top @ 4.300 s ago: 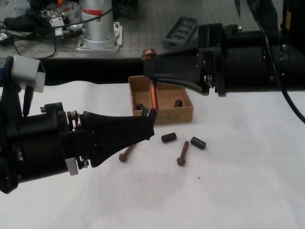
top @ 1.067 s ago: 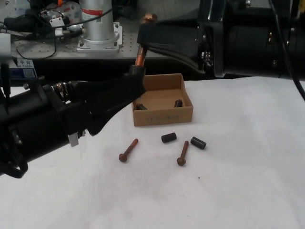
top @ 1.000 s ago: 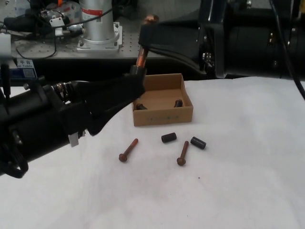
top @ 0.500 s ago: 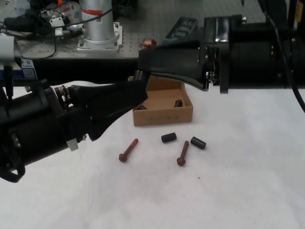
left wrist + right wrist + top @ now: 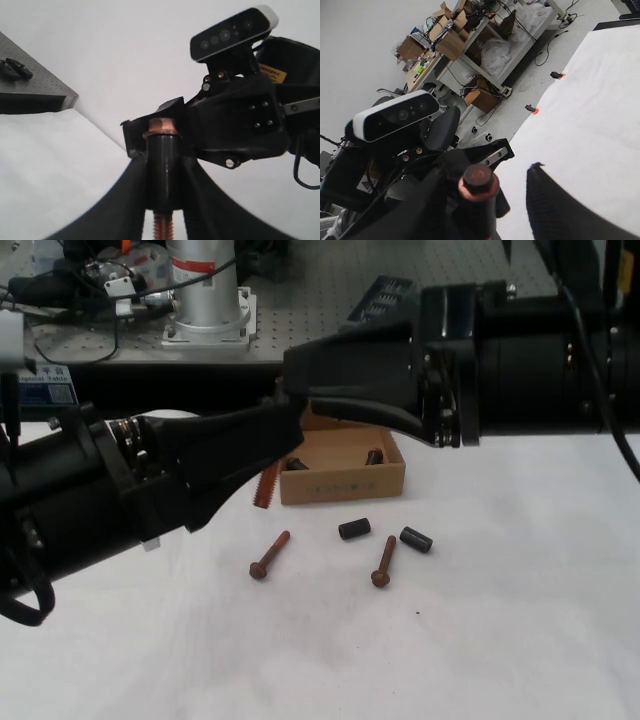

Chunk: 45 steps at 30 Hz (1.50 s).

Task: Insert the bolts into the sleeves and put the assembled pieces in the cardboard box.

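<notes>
Left gripper (image 5: 163,162) clamps black cylindrical sleeve (image 5: 162,185), steadying it around the seated copper threaded bolt (image 5: 160,127); right gripper (image 5: 298,385), fingers spread, stands clear of the head.

The high view looks forward and down from behind both arms, far enough off to take in the bench (image 5: 480,630) and the cardboard box (image 5: 345,480). The left wrist view sits close behind the left gripper (image 5: 163,167) and faces along its fingers toward the right arm's camera (image 5: 234,27), while the right wrist view looks the opposite way, past the right gripper (image 5: 485,172), to the left arm's camera (image 5: 395,120). All three views share the bolt (image 5: 160,128) in its sleeve (image 5: 162,150) between the arms.
</notes>
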Motion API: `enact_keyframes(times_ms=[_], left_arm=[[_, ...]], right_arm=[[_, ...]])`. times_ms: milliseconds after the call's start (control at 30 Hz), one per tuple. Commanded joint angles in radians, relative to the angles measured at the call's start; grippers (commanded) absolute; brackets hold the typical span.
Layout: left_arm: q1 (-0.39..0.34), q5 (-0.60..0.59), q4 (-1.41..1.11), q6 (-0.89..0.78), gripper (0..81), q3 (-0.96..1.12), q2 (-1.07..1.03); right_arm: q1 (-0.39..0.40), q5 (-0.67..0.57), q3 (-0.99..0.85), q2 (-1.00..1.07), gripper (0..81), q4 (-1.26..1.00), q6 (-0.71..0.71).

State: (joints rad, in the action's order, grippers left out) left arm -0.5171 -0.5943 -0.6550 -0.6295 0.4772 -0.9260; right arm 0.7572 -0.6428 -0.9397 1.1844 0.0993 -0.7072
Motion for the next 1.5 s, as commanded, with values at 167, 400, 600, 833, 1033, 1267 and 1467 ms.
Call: enact_keyframes(times_ms=[167, 400, 600, 833, 1033, 1267, 1467], left_arm=[[0.006, 0.007, -0.035, 0.059, 0.6, 0.009, 0.010], [0.006, 0.075, -0.013, 0.114, 0.6, 0.017, -0.024], [0.042, -0.027, 0.033, 0.131, 0.6, 0.130, -0.226], [0.111, -0.080, 0.059, 0.169, 0.6, 0.412, -0.622], [0.151, -0.107, 0.112, 0.174, 0.6, 0.732, -0.968], [0.169, -0.008, 0.251, 0.264, 0.6, 1.038, -1.254], [0.172, 0.125, 0.344, 0.271, 0.6, 1.153, -1.375]], right_arm=[[-0.004, -0.009, -0.005, -0.014, 36.4, 0.034, 0.024], [-0.075, -0.054, -0.005, -0.021, 36.4, 0.189, 0.127], [-0.200, -0.055, -0.005, -0.051, 35.4, 0.372, 0.287], [-0.355, -0.055, -0.005, -0.078, 14.3, 0.573, 0.437], [-0.431, -0.048, -0.005, -0.078, 2.9, 0.614, 0.453], [-0.441, -0.048, -0.005, -0.078, 2.9, 0.614, 0.529], [-0.441, -0.050, -0.005, -0.078, 2.9, 0.614, 0.529]])
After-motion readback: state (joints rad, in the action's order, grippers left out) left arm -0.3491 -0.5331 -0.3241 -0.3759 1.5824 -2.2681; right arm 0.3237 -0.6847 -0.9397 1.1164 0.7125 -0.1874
